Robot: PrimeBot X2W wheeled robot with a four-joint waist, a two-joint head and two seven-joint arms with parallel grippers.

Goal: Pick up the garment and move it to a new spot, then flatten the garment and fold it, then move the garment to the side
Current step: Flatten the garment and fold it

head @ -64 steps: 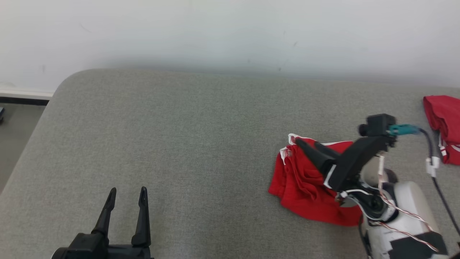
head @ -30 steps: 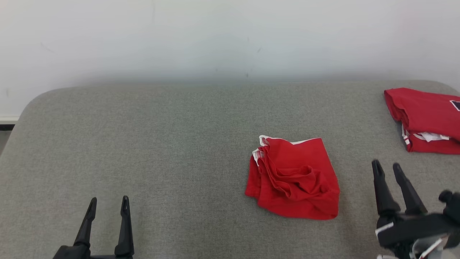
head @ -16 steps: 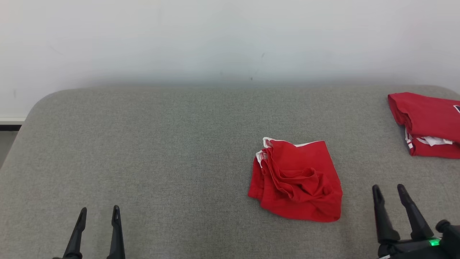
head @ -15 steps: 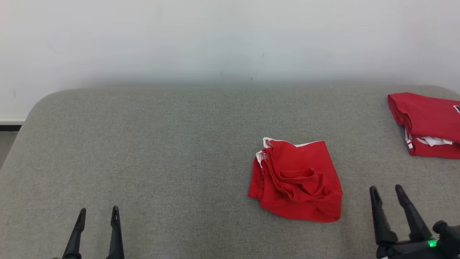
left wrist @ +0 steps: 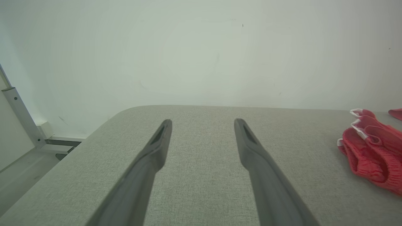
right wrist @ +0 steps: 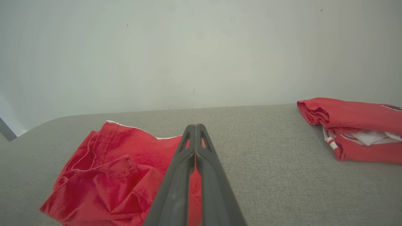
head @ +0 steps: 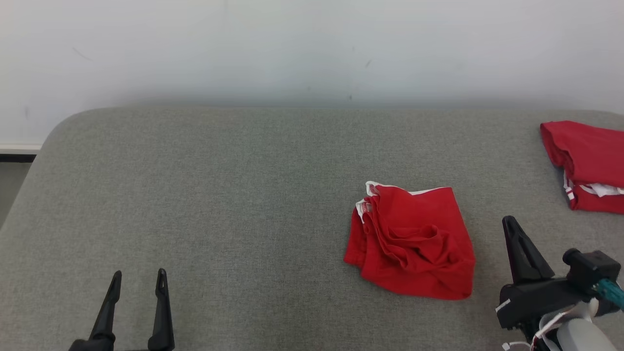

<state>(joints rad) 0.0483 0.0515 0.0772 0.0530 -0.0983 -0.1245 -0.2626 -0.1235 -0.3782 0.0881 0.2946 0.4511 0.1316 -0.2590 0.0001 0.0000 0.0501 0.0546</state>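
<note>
Pointing forward at the lower right of the head view, the right gripper point(head: 510, 223) has its two dark fingers pressed together with nothing between them, just to the right of the garment point(head: 412, 243) and apart from it. That garment is red and loosely folded, with white trim point(head: 371, 187) at its far left corner, and lies right of centre on the grey fabric surface point(head: 219, 195). At the lower left the left gripper point(head: 138, 275) has its fingers spread and empty, well apart from the garment, while a second red garment point(head: 585, 156) lies by the surface's far right edge.
</note>
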